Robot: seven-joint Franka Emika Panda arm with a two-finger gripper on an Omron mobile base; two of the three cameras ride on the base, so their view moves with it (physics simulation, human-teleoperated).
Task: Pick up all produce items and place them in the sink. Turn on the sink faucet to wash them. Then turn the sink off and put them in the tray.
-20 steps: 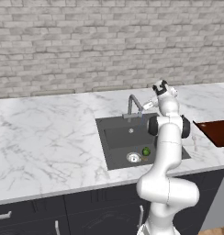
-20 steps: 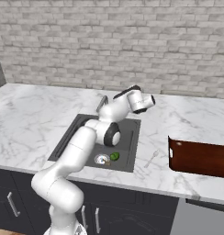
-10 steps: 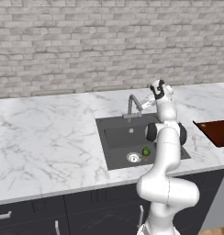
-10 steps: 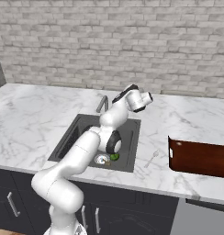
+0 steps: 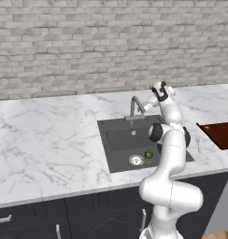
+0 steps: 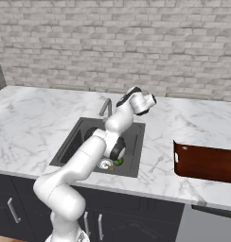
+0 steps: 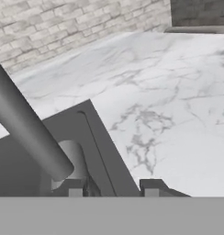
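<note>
Resting in sink (image 5: 117,142) beside drain (image 5: 136,160): lime (image 5: 148,154); faucet (image 5: 134,105) at sink's rear rim; fingers (image 5: 150,99) parted, beside faucet; tray (image 5: 222,134) right of sink.

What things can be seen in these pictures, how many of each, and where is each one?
Shiny green ball-like fruit: one, green, on the sink floor beside the round silver drain.
Dark grey rectangular sink basin: one, set in the counter.
Thin grey metal faucet: one, at the sink's back edge, spout over the basin.
Dark reddish-brown rectangular tray: one, on the counter right of the sink.
White marble counter: one, along the wall.
Grey brick wall: one, behind the counter.
Dark cabinets: below the counter, with silver handles.
Robot's tool: one, dark finger tips apart, close to the faucet.
</note>
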